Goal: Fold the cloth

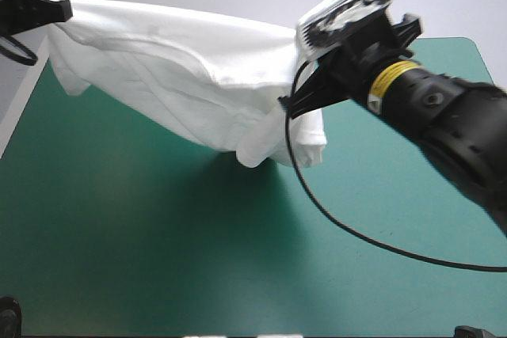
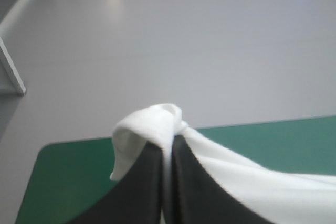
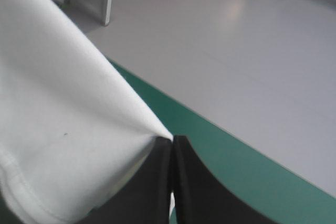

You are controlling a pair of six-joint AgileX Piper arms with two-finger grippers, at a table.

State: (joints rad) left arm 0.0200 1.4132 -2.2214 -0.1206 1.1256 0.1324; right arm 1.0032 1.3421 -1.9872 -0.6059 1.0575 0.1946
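The white T-shirt hangs stretched in the air between my two grippers, high over the teal-green table. Its lower edge sags near the table's middle. At the far left, my left gripper is shut on one end of the T-shirt; in the left wrist view its black fingers meet with a fold of the T-shirt bunched over their tips. My right gripper is shut on the other end, and the T-shirt drapes beside its fingers in the right wrist view.
The table's far edge runs just beyond the left gripper, with pale floor behind it. The right arm reaches in over the table's right half.
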